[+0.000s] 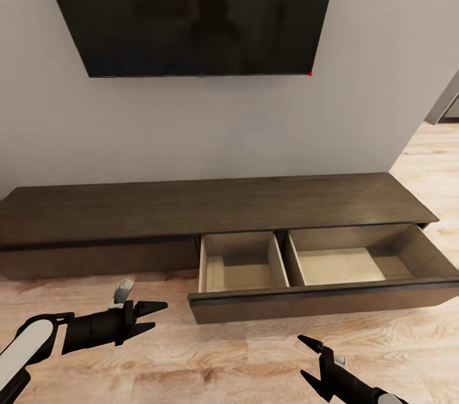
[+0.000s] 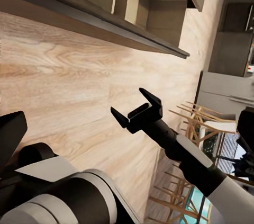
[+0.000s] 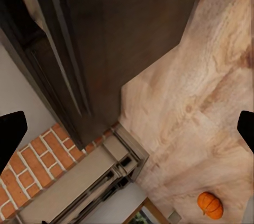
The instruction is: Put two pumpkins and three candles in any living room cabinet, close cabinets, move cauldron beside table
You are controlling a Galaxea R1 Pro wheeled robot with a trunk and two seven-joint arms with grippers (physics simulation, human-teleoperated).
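Left gripper [image 1: 153, 318] is hanging low over the wood floor [image 1: 242, 359], jaws spread a bit with nothing between them, pointing toward the front of the pulled-out drawer [image 1: 322, 302]. Right gripper [image 1: 307, 360] is down near the bottom of the head view, also over the floor, fingers apart and empty. From the left wrist camera you can see that right gripper [image 2: 135, 108] clearly, its two black fingers wide apart, just air in the gap.

Past both grippers is the cabinet [image 1: 191, 206], long, low, dark brown, sitting against the grey wall [image 1: 191, 130]. Its right-hand drawer is open and sticks out over the floor, showing two pale beige compartments with a divider between them. Both look bare inside. The left part of the cabinet is shut.

Above it a big black TV [image 1: 197, 9] hangs on the wall, with a lamp reflected in the screen.

The right wrist camera catches one pumpkin [image 3: 210, 205] sitting on the floor, well apart from the cabinet's dark side [image 3: 127, 38], with some red brick [image 3: 32, 166] off beyond.
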